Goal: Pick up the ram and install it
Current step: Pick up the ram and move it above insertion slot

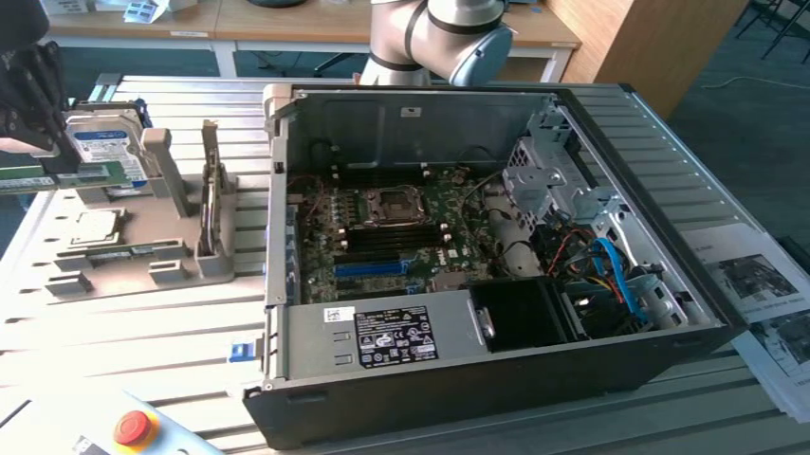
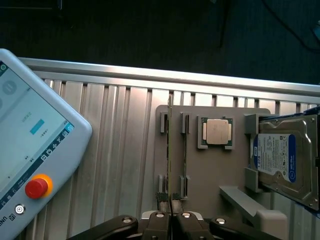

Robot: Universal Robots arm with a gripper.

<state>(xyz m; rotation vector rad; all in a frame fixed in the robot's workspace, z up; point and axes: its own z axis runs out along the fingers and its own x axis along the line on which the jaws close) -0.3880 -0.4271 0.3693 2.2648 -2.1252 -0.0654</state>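
The ram (image 1: 76, 174) is a thin green stick held level in the air at the exterior view's far left, above the grey fixture plate (image 1: 139, 280). My gripper (image 1: 48, 156) is shut on it. In the wrist view the ram (image 2: 170, 150) shows edge-on as a thin line running out from between my fingers (image 2: 160, 220), and my gripper (image 2: 172, 220) sits over the plate (image 2: 210, 175). A second green stick (image 2: 185, 150) still stands in the plate's slot beside it. The open computer case (image 1: 658, 313) with its motherboard (image 1: 437, 213) lies to the exterior view's right.
The plate also carries a processor chip (image 2: 217, 131) and a blue-labelled hard drive (image 2: 280, 160). A teach pendant with a red stop button (image 2: 36, 187) lies on the slatted table. A blue slot (image 1: 374, 268) shows on the motherboard. Papers (image 1: 760, 284) lie right of the case.
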